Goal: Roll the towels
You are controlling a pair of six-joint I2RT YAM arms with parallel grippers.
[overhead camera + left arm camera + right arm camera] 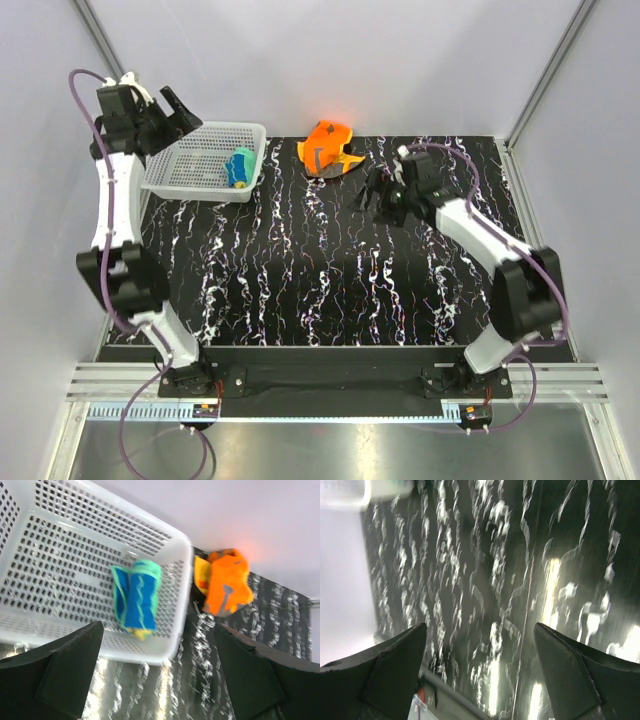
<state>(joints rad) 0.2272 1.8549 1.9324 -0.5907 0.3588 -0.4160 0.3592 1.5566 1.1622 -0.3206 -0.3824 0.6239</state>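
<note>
The yellow towel with the teal-blue back (pixel 239 167) lies rolled inside the white mesh basket (pixel 190 172); in the left wrist view it (pixel 136 600) shows mostly blue with a yellow end. The orange towel (pixel 330 146) lies crumpled on the black marbled mat at the back centre, also in the left wrist view (pixel 227 582). My left gripper (pixel 178 110) is open and empty, raised above the basket's far left corner. My right gripper (pixel 378 195) is open and empty, just right of and nearer than the orange towel.
The black marbled mat (pixel 300 270) covers the table between the arms. The basket stands at the mat's back left corner. White walls and metal frame posts close in the back and sides.
</note>
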